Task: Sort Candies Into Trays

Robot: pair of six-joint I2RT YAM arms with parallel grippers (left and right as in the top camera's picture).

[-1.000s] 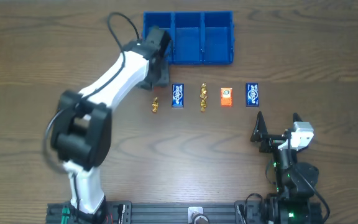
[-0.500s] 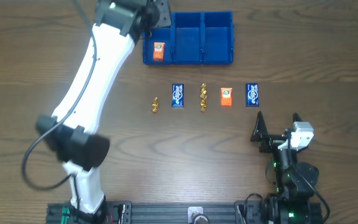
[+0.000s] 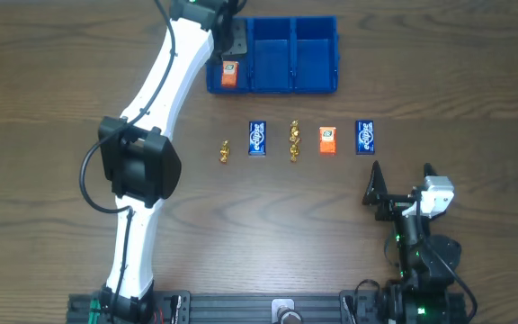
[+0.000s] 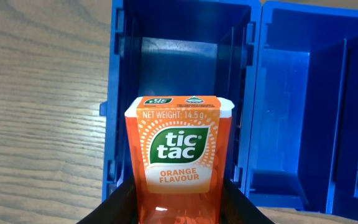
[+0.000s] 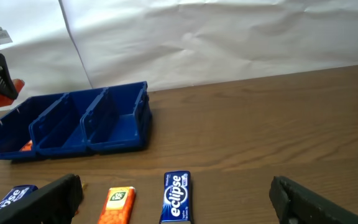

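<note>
as left jaws pinch it, the orange box (image 4: 180, 163) overhangs the tray (image 4: 304, 74).

A dark wood-grain tabletop (image 3: 475, 72) runs back to a creased white backdrop sheet (image 5: 229, 37).

The tray (image 3: 317, 54) is solid blue. Over its end compartment, the held mint box (image 4: 180, 162) is orange with a white top band and a green oval bearing white letters. The left gripper (image 4: 180, 208) clamping it is black. The table (image 3: 475, 90) is brown wood grain. In the row near the tray lie a blue gum pack (image 3: 257, 139) with white lettering, a second gum pack (image 3: 364, 137) coloured alike, an orange loose mint box (image 3: 327, 140) and gold-foil candies (image 3: 225, 151). The left arm (image 3: 165, 81) is white with black joints. The right gripper (image 3: 399, 180) is black.
</note>
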